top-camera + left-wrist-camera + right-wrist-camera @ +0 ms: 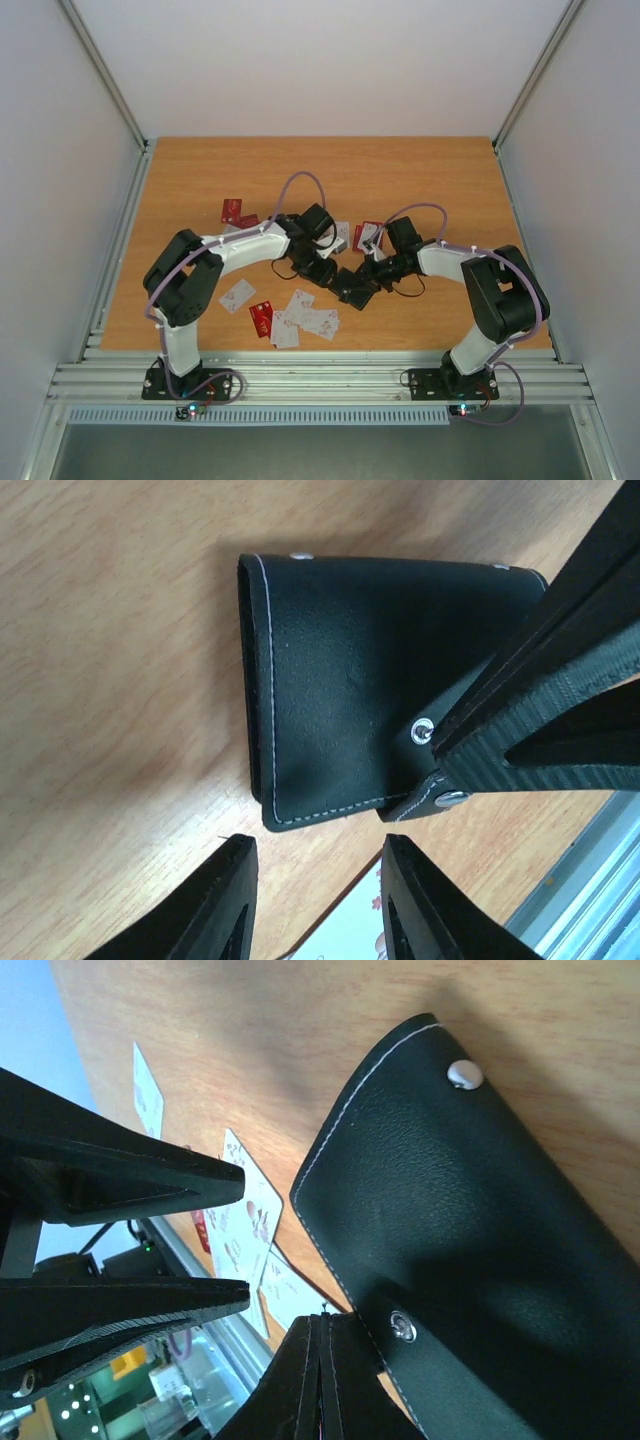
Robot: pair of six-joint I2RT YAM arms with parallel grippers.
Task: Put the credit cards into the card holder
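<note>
The card holder (350, 670) lies shut on the table (450, 180), between the two grippers. Its black grained outer face is up, with pale stitching along the edge and small metal snaps at the corners. None of its inside shows, and no card is seen in it or sticking out. Judged from that, the task has barely begun: the holder has yet to be opened and every visible card is still to go in.

The right gripper (322, 1320) has its fingers pressed together at the holder's snap corner, apparently nipping the flap there. The left gripper (318, 848) hovers just beside the holder's stitched edge, on the side away from the right gripper. Its fingers are spread and hold nothing.

The credit cards (305, 315) lie loose around the holder. A white and red cluster sits nearer the arm bases, and a few more (232, 210) lie beyond the holder.
</note>
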